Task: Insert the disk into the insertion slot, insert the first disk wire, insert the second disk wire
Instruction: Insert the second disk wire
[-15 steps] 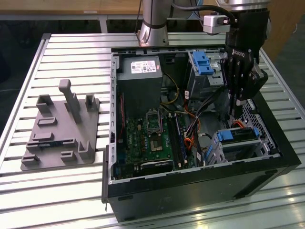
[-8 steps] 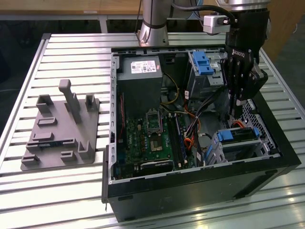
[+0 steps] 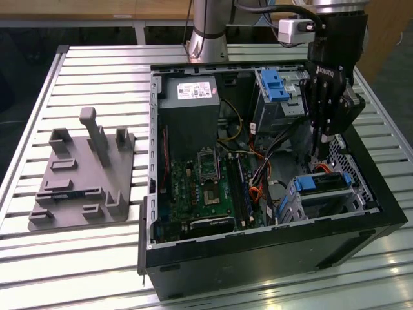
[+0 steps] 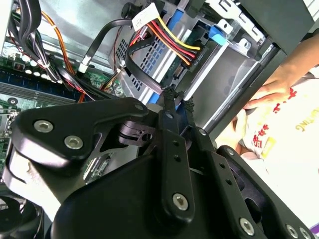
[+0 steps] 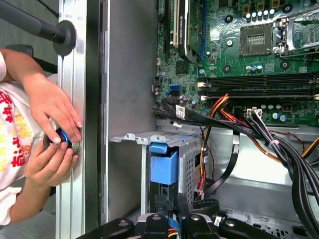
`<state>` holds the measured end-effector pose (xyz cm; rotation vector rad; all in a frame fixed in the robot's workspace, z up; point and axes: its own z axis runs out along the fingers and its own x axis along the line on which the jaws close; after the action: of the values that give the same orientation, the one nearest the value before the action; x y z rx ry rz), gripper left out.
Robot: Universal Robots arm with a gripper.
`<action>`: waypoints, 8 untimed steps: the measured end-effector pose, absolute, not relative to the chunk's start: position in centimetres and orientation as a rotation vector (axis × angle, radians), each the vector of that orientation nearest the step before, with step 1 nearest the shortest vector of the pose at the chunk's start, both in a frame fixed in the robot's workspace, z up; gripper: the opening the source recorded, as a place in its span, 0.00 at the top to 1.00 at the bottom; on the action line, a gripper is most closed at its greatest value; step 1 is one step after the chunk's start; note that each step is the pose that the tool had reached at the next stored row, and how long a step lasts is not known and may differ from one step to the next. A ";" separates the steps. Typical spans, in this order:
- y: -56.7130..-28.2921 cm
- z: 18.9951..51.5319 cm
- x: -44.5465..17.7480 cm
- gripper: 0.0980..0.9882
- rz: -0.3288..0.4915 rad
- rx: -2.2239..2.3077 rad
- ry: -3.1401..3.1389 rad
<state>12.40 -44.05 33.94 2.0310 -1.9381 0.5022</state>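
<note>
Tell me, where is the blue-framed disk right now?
On the exterior view's right, the disk sits inside the insertion slot in the computer case, just below the gripper.

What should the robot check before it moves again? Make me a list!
1. Disk sitting in the insertion slot: ok.
2. Tool hanging close over that slot: ok.
3. Coloured wire bundle reaching the disk's end: ok. Pushed fully home: cannot tell.
4. Tool gripping a wire: cannot tell.
5. Person's hands outside the case: ok.
</note>
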 end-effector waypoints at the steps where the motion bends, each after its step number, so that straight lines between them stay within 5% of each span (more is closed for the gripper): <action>1: -44.0 34.0 12.6 0.89 0.491 2.030 -1.932; 8: -44.1 34.1 14.2 0.89 0.443 2.024 -1.907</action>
<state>14.17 -44.07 34.10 2.0235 -1.9074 0.4430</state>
